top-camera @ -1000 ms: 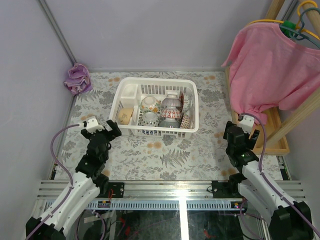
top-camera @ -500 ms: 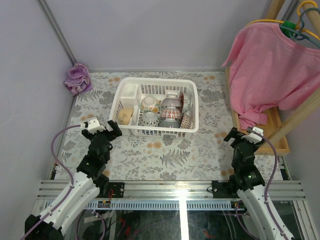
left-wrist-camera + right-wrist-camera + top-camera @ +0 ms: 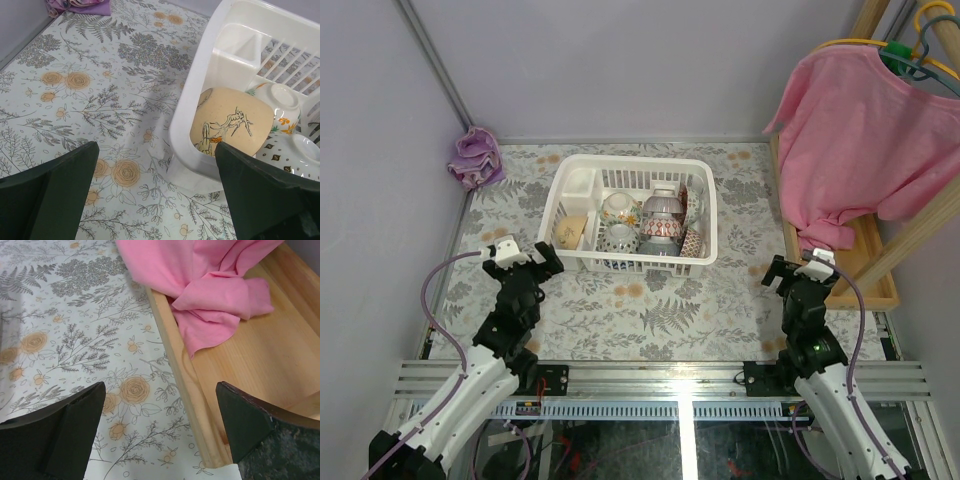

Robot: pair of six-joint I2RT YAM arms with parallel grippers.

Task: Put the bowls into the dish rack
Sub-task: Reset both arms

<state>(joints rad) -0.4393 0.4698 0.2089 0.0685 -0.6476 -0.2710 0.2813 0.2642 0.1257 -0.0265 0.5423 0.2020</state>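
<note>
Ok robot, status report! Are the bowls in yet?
Left fingers open, empty. Right fingers open, empty. Bowls seen all sit in rack. Nothing in the way.

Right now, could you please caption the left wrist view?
Open left gripper hovers beside the white slotted plastic dish rack holding patterned ceramic bowls.

The dish rack (image 3: 632, 214) is smooth white plastic; the bowls (image 3: 231, 128) inside look glazed ceramic. The counter (image 3: 660, 310) wears matt floral print. Pink cloth (image 3: 210, 285) drapes over pale wood (image 3: 250, 365).
</note>
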